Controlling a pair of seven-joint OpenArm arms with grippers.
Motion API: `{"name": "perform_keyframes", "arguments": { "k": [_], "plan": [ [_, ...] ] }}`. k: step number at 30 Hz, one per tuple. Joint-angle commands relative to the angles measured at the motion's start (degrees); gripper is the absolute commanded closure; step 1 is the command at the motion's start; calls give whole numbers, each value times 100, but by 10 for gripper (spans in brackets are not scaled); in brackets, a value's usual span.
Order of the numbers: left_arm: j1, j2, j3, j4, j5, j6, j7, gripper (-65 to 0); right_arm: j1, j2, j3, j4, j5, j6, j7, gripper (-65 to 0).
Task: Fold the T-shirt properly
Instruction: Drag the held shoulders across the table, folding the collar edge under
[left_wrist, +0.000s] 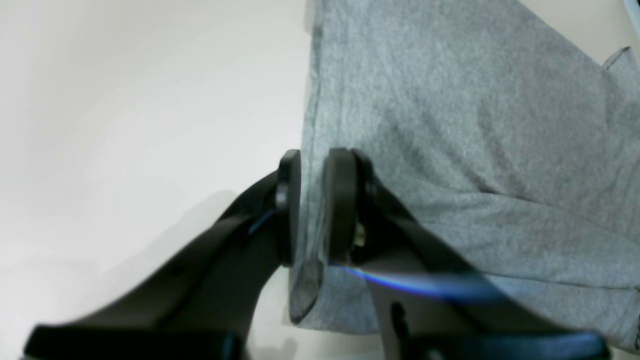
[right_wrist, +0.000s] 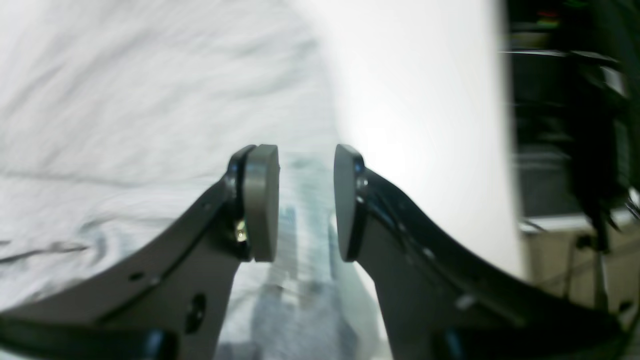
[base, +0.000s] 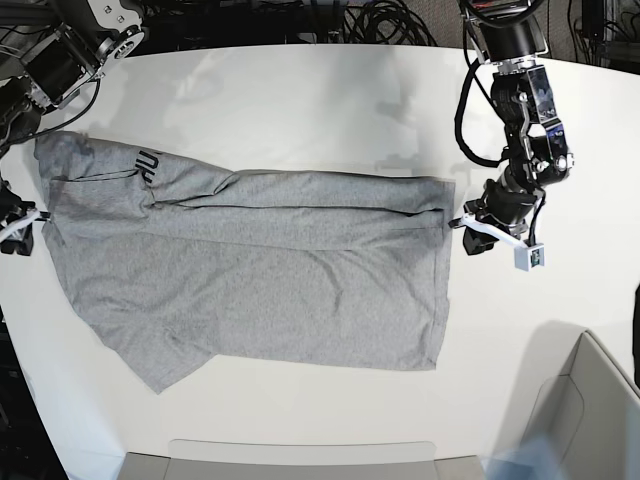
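T-shirt (base: 260, 270) lies spread on the white counter (base: 320, 90), grey side up, with a long strip along its far edge already turned over toward the middle. A scrap of black lettering shows at one end of that strip.

Left gripper (left_wrist: 311, 205): jaws narrow, one on each side of the shirt's edge. Cloth lies flat below the pads, so it reads as hovering over the hem where the turned-over strip ends. In the base view this gripper (base: 470, 222) sits right at that corner.

Right gripper (right_wrist: 306, 200): jaws parted with a clear gap. Pale cloth lies below and beyond the gap (picture blurred and washed out), and nothing is seen pressed between the pads. Judged as not holding. In the base view it sits at the frame edge beside the shirt's opposite end and is mostly cut off.

Risks from here, as judgement:
- Neither end pinched, both free. Once gripped, a lift or pull by the left jaws alone would drag the shirt askew and skew the fold line.
- A left pinch here would be shallow, close to the hem. Cloth could slip out under tension.
- The pinch may take only one layer, and the turned-over strip would then fall open.
- The sleeve lying loose near the right jaws could bunch under the next fold.
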Motion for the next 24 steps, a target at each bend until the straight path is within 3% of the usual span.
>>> {"name": "perform_keyframes", "arguments": {
  "k": [1, 4, 9, 14, 24],
  "plan": [
    [0, -37, 17, 117, -69, -40, -133, -108, -140, 96, 162, 112, 67, 60, -5, -197],
    [114, -37, 17, 161, -78, -40, -133, -108, -650, 96, 373, 86, 287, 60, -286, -198],
    [123, -28, 26, 197, -78, -58, -115, -108, -1432, 70, 611, -442, 964, 60, -242, -199],
    [105, -20, 26, 197, -78, -67, 289, -108, -1547, 96, 725, -1215, 1034, 60, 74, -197],
    [123, -20, 0, 311, -78, -67, 351, -108, -1547, 70, 936, -846, 1017, 60, 100, -197]
  ]
}}
